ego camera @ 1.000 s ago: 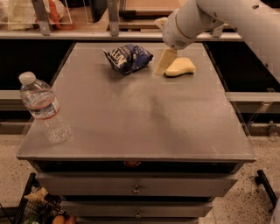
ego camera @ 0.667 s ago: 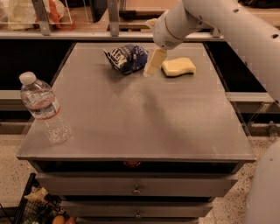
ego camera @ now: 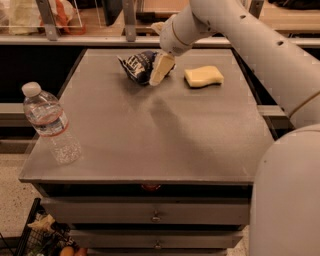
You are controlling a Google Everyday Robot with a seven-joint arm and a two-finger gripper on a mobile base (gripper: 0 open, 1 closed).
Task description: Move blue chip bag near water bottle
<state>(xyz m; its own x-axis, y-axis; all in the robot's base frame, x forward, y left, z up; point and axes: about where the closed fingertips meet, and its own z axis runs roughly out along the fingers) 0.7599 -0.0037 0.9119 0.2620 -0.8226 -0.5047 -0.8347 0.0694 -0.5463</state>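
Observation:
The blue chip bag (ego camera: 138, 66) is a crumpled dark-blue foil bag with white lettering, lying at the far middle of the grey table (ego camera: 150, 135). My gripper (ego camera: 160, 69) reaches down from the white arm (ego camera: 240, 35) and hovers by the bag's right side, above the table. The water bottle (ego camera: 50, 125) is clear and ribbed with a white cap and a red-and-white band. It stands upright near the table's front left corner, far from the bag.
A pale yellow sponge (ego camera: 203, 76) lies to the right of the bag at the far side. The table has drawers (ego camera: 155, 216) below its front edge. A shelf with bags (ego camera: 45, 15) runs behind the table. My arm's body (ego camera: 290, 200) fills the right foreground.
My gripper has moved left from beside the sponge to the right side of the chip bag. The bag, the sponge and the bottle have stayed in place.

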